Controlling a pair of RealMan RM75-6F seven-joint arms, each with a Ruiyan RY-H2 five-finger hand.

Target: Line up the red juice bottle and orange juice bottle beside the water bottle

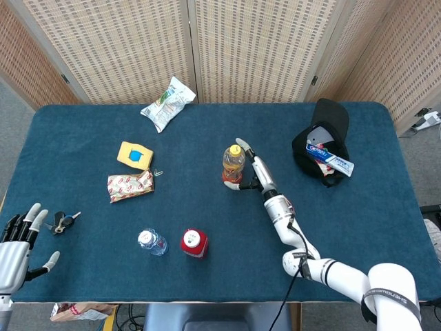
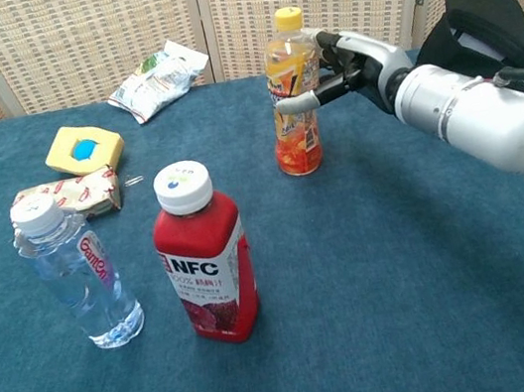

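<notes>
The orange juice bottle (image 1: 233,165) (image 2: 298,140) stands upright mid-table. My right hand (image 1: 253,172) (image 2: 351,65) reaches around it from the right, with the thumb across the label's front and the fingers behind the neck, still spread. I cannot see a firm grip. The red juice bottle (image 1: 194,243) (image 2: 205,266) stands near the front edge, just right of the clear water bottle (image 1: 151,241) (image 2: 79,277). My left hand (image 1: 15,245) hangs open at the table's front left corner, holding nothing.
A snack bag (image 1: 167,103) lies at the back. A yellow box (image 1: 134,155) and a red-and-white packet (image 1: 129,185) sit left of centre. Keys (image 1: 63,222) lie beside my left hand. A black cap holding a toothpaste box (image 1: 322,148) sits at the right.
</notes>
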